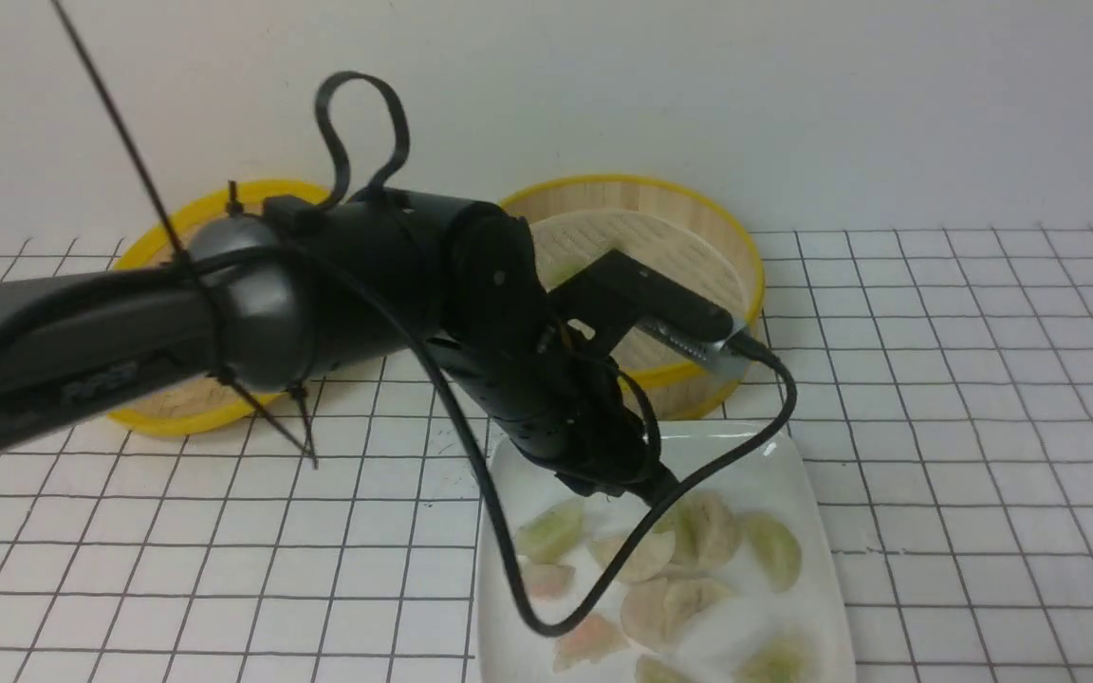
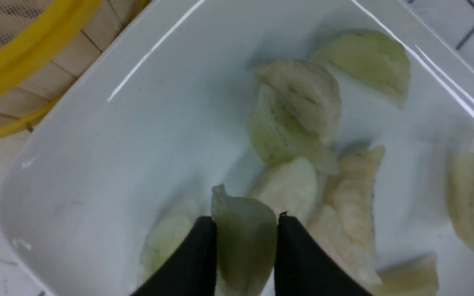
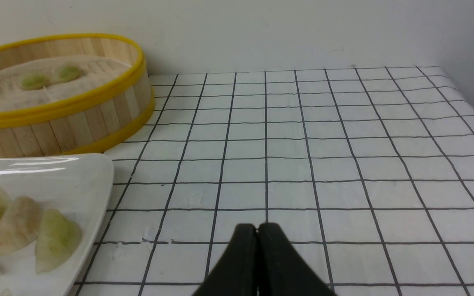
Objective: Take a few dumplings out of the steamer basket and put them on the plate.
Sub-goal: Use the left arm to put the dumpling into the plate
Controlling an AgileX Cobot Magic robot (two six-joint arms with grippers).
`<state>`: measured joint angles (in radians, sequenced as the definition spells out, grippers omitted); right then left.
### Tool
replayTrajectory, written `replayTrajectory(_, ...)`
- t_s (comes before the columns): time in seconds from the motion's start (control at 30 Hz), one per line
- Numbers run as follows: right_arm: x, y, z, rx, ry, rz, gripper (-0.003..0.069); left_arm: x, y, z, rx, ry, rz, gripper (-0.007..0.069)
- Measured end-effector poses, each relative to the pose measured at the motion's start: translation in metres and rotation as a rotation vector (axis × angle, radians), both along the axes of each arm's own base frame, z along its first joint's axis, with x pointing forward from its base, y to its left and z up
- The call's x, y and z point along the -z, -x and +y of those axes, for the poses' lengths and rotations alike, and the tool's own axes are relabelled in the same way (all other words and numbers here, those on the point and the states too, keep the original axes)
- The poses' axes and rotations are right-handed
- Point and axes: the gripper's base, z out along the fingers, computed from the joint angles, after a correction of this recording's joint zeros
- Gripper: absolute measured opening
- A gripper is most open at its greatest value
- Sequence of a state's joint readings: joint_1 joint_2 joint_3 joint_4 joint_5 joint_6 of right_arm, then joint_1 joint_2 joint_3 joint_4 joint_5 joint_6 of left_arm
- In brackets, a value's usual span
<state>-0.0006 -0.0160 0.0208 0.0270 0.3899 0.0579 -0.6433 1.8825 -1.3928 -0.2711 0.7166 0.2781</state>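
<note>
Fingertips of the left gripper [image 2: 245,230] close on a pale-green dumpling [image 2: 245,238] above the square white plate [image 1: 774,455]. The right gripper [image 3: 257,232] is pressed together, holding nothing. Two more pale-green dumplings [image 3: 52,77] lie in the bamboo steamer basket [image 3: 76,127].

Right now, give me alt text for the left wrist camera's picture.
The left claw holds a pale-green dumpling between its fingertips, above a white plate bearing more pale-green and beige dumplings. The yellow-rimmed rim and slatted wall of the steamer basket show beside the plate.
</note>
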Motion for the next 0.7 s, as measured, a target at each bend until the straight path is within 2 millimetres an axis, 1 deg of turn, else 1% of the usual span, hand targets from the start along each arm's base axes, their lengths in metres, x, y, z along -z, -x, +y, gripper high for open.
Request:
replayTrajectory(0.1, 0.000, 0.000, 0.000, 0.000, 0.000, 0.000, -0.0015, 0.006, -0.012, -0.009, -0.009, 0.000, 0.010, 0.0234)
replayTrajectory(0.17, 0.000, 0.000, 0.000, 0.000, 0.000, 0.000, -0.0015, 0.010, -0.018, -0.013, -0.006, -0.012, 0.014, 0.0312)
replayTrajectory(0.27, 0.000, 0.000, 0.000, 0.000, 0.000, 0.000, -0.0015, 0.018, -0.020, -0.014, -0.005, -0.050, 0.053, 0.0430)
replayTrajectory(0.3, 0.000, 0.000, 0.000, 0.000, 0.000, 0.000, -0.0015, 0.019, -0.020, -0.014, -0.007, -0.061, 0.066, 0.0457)
replayTrajectory(0.33, 0.000, 0.000, 0.000, 0.000, 0.000, 0.000, -0.0015, 0.019, -0.021, -0.014, -0.012, -0.071, 0.074, 0.0484)
replayTrajectory(0.4, 0.000, 0.000, 0.000, 0.000, 0.000, 0.000, -0.0015, 0.013, -0.025, -0.015, -0.022, -0.079, 0.056, 0.0498)
replayTrajectory(0.43, 0.000, 0.000, 0.000, 0.000, 0.000, 0.000, -0.0015, 0.006, -0.029, -0.015, -0.040, -0.075, 0.044, 0.0489)
replayTrajectory(0.47, 0.000, 0.000, 0.000, 0.000, 0.000, 0.000, -0.0015, -0.006, -0.035, -0.016, -0.071, -0.064, 0.015, 0.0449)
replayTrajectory(0.5, 0.000, 0.000, 0.000, 0.000, 0.000, 0.000, -0.0015, -0.012, -0.038, -0.016, -0.086, -0.052, 0.007, 0.0429)
replayTrajectory(0.53, 0.000, 0.000, 0.000, 0.000, 0.000, 0.000, -0.0015, -0.029, -0.048, -0.014, -0.126, -0.025, -0.036, 0.0349)
replayTrajectory(0.57, 0.000, 0.000, 0.000, 0.000, 0.000, 0.000, -0.0015, -0.049, -0.063, -0.007, -0.167, 0.001, -0.081, 0.0225)
replayTrajectory(0.6, 0.000, 0.000, 0.000, 0.000, 0.000, 0.000, -0.0015, -0.060, -0.070, -0.005, -0.178, 0.016, -0.108, 0.0153)
replayTrajectory(0.63, 0.000, 0.000, 0.000, 0.000, 0.000, 0.000, -0.0015, -0.070, -0.078, 0.000, -0.193, 0.026, -0.128, 0.0111)
replayTrajectory(0.7, 0.000, 0.000, 0.000, 0.000, 0.000, 0.000, -0.0015, -0.086, -0.102, 0.011, -0.222, 0.038, -0.160, 0.0024)
